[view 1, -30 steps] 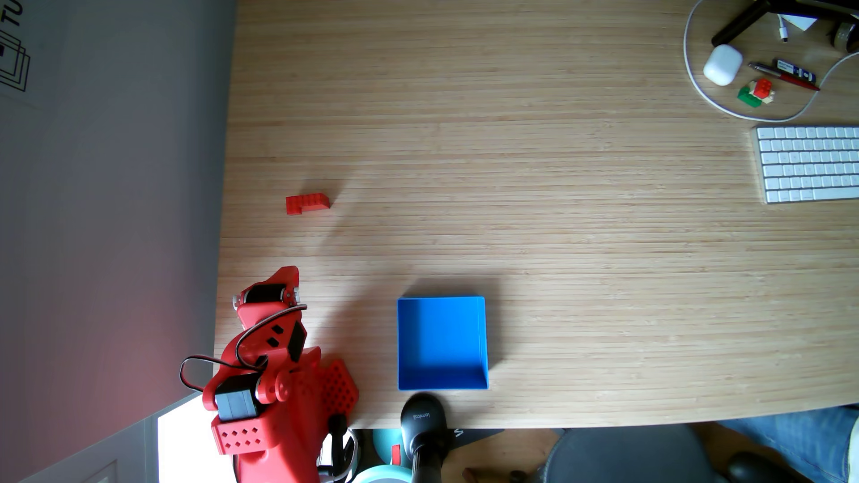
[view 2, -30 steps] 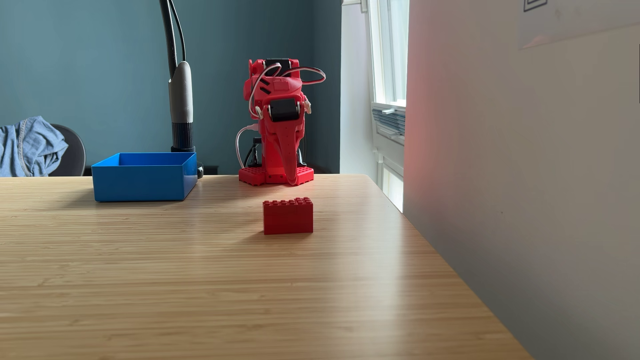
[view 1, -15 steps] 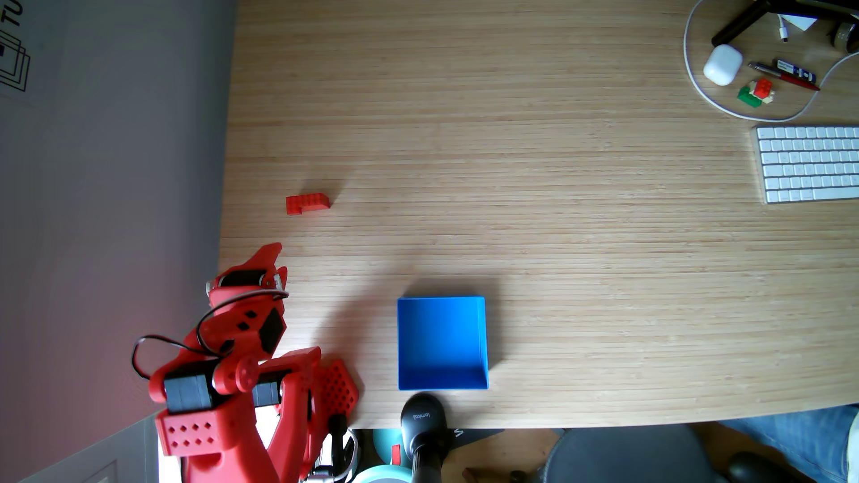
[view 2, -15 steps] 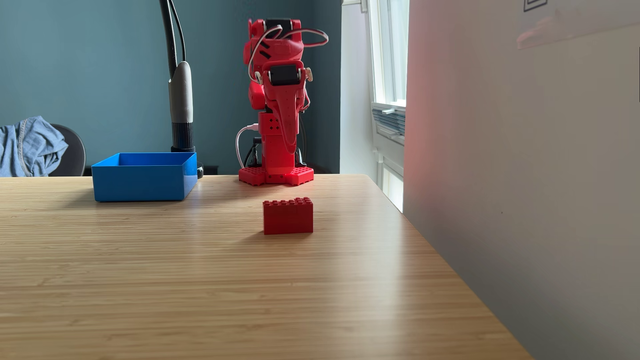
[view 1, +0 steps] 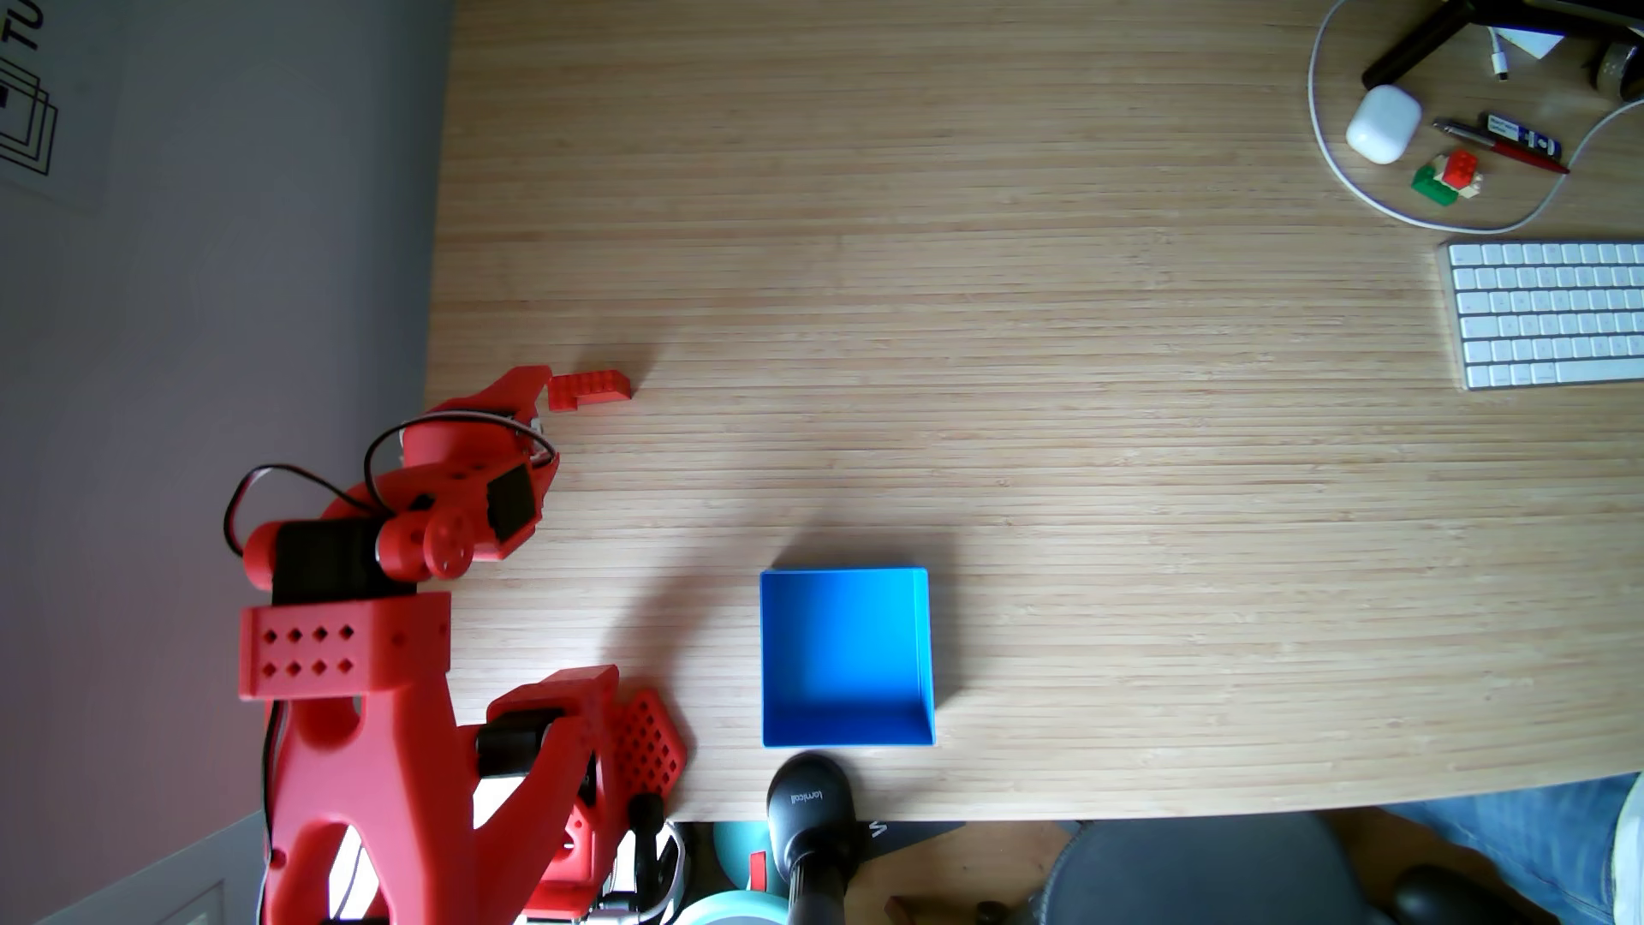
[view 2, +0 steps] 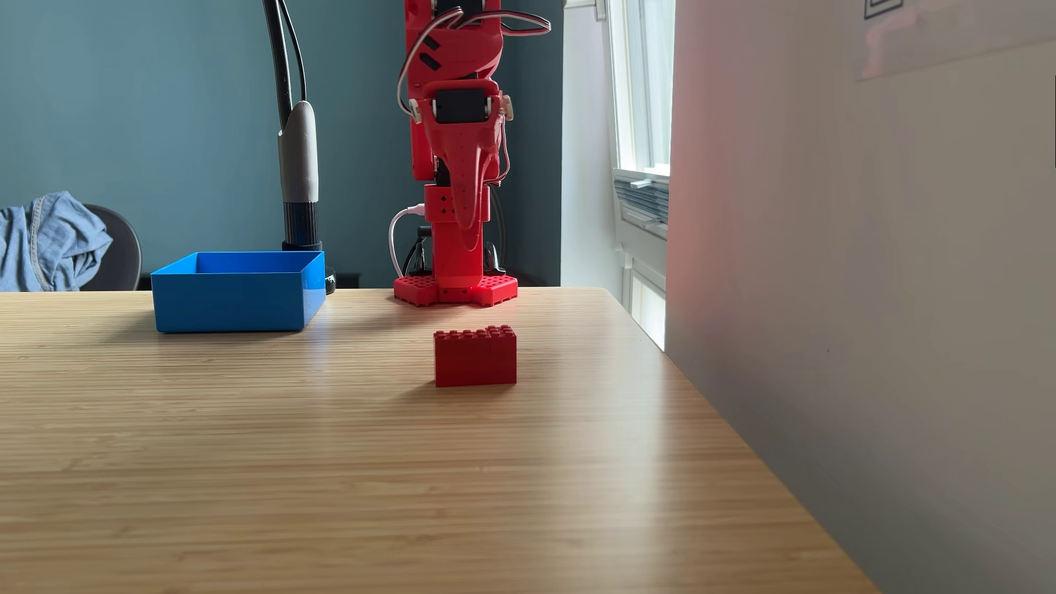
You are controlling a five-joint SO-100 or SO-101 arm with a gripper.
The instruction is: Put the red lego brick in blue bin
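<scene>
Red brick [view 1: 589, 390] [view 2: 475, 357] stands on the wooden worktop [view 1: 1023, 356] near its left edge in the top-down fixed view, well apart from the blue bin [view 1: 845, 656] [view 2: 237, 292] near the bottom edge. Gripper [view 1: 532, 381] [view 2: 470, 231] hangs above the worktop, tip just beside the brick from above. Jaws are half open and hold nothing.

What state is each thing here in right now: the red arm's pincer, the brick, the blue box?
End effector: half open, raised above the table, holding nothing.
Brick: upright on the table, untouched.
Bin: open-topped, empty.
</scene>
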